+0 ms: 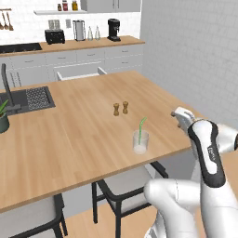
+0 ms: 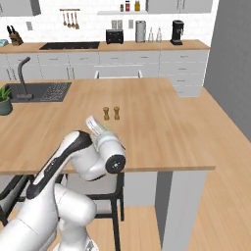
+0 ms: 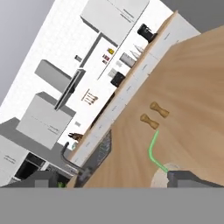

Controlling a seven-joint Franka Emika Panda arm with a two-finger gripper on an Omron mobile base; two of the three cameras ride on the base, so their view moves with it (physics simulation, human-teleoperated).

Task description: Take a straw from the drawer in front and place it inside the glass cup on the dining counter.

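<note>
Item, straw (image 1: 141, 124): you see it standing tilted inside the cup (image 1: 141, 142), near the tabletop's (image 1: 69, 135) front edge. Item, shakers (image 1: 121, 109): two, side by side, behind the cup and apart from it. Item, drawer (image 1: 79, 72): pulled out beyond the tabletop's far edge. Item, tool (image 3: 113, 178): yours stands wide apart, gripping nothing, beside the cup.

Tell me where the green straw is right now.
The thin bright green straw stands tilted inside the small clear glass cup on the light-brown wooden dining counter, near its front edge in the left base view, in front of the two brown wooden shakers.
</note>
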